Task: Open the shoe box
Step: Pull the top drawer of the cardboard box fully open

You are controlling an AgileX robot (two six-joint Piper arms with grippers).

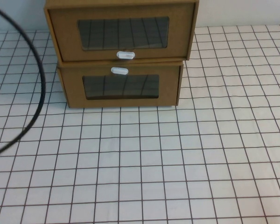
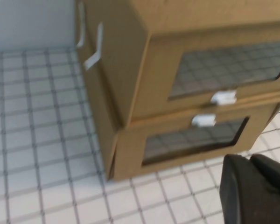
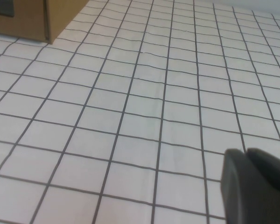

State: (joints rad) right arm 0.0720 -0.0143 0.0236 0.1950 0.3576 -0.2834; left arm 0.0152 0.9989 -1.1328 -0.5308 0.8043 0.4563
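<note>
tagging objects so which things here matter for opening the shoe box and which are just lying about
Job: upper shoe box, lower shoe box, white handles, left end effector near the boxes, right end effector over the table.
Lying about: black cable.

Left gripper (image 2: 248,158) held above the table (image 2: 37,140) on its left side, dark fingers (image 2: 233,191) pressed together, holding nothing, right gripper (image 3: 246,152) low over the table's right side, fingers closed tight, empty, angled down at the surface
</note>
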